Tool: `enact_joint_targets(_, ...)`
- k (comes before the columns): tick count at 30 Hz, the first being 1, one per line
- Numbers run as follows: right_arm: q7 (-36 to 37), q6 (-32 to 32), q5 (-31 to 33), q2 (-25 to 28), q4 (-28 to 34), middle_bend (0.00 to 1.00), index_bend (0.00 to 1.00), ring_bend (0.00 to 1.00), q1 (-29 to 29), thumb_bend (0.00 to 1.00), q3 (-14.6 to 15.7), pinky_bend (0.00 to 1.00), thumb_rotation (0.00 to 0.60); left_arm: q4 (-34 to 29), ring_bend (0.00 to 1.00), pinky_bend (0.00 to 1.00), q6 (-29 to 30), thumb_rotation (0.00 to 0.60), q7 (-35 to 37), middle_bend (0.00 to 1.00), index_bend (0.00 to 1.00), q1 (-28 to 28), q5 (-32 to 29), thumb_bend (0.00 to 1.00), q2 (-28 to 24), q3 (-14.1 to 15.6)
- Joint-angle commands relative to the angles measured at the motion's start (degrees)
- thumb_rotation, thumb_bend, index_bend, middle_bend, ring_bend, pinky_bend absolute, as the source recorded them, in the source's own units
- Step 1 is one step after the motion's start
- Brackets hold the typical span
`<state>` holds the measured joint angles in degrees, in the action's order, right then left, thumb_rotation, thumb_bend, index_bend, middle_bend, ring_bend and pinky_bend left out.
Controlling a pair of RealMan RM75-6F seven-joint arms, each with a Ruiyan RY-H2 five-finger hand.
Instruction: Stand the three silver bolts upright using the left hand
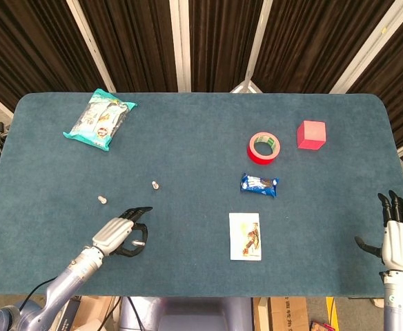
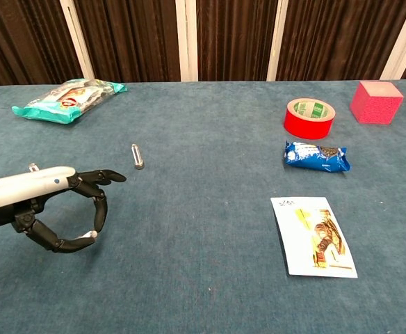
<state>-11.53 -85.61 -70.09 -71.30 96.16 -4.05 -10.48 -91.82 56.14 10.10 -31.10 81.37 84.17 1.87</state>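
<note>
Bolt (image 2: 90, 236) mostly hidden within left hand (image 2: 46, 205) fingers; right hand (image 1: 399, 238) absent from chest view.
</note>
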Motion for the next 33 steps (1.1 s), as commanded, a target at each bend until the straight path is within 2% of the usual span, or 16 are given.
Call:
enact_joint_targets(1,0.0,0.0,0.0,-0.1,-0.1,0.04,0.13,0.0,0.0,0.0,0.0,0.0,0.6,3.3,0.0,0.0,0.1,0.6,12.1,0.02,0.61,0.1,3.6,0.58,1.1,-0.1)
enact_joint_targets(4,-0.2,0.0,0.1,-0.2,-0.1,0.04,0.13,0.0,-0.1,0.0,0.0,0.0,0.6,6.2,0.0,0.0,0.6,0.6,19.8,0.02,0.61,0.0,5.6,0.58,1.9,0.1)
enact_joint_targets(13,-0.4,0.0,0.3,-0.5,-0.3,0.04,0.13,0.0,-0.1,0.0,-0.1,0.0,0.6,13.2,0.0,0.0,2.2,0.6,34.5,0.02,0.61,-1.1,10.8,0.58,4.0,1.7)
enact_joint_targets(20,-0.4,0.0,0.3,-0.5,-0.4,0.04,0.13,0.0,-0.1,0.0,-0.2,0.0,0.6,17.3,0.0,0.0,3.3,0.6,40.0,0.02,0.61,-1.8,13.1,0.58,5.6,3.1)
enact_joint_targets(33,-0.5,0.1,0.4,-0.7,-0.5,0.04,0.13,0.0,-0.2,0.0,-0.1,0.0,0.6,22.6,0.0,0.0,7.5,0.6,45.9,0.02,0.64,-2.0,16.0,0.58,7.3,5.0)
